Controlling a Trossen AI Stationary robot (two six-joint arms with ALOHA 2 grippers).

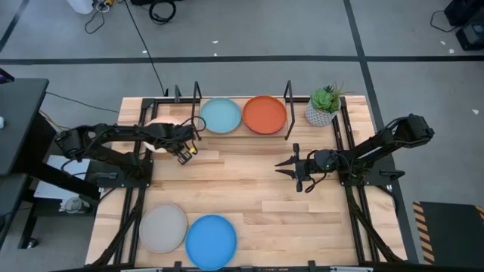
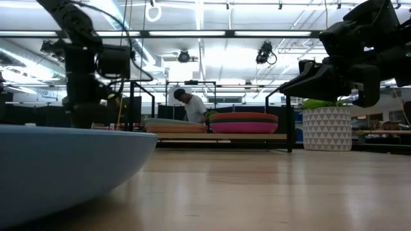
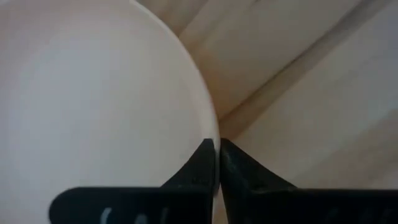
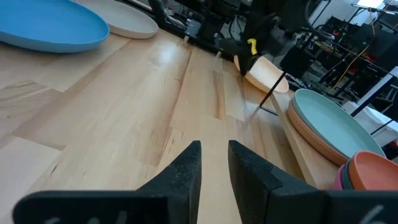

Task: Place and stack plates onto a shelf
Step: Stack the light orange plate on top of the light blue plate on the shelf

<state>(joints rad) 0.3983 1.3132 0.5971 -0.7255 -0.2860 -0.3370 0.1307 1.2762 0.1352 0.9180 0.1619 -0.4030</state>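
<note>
Gripping: left gripper (image 3: 217, 155) clamped on cream plate (image 3: 93, 99) rim, far left, for lifting
Waiting: right gripper (image 1: 291, 168) mid-table, part-open, empty

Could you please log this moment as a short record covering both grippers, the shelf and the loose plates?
left gripper: shut on the rim of the cream plate, beside the shelf
right gripper: empty, over mid-table
shelf stacks: pale blue plate tops one, orange plate the other
near edge: grey-beige plate and bright blue plate
potted plant: beside the orange plate
</note>
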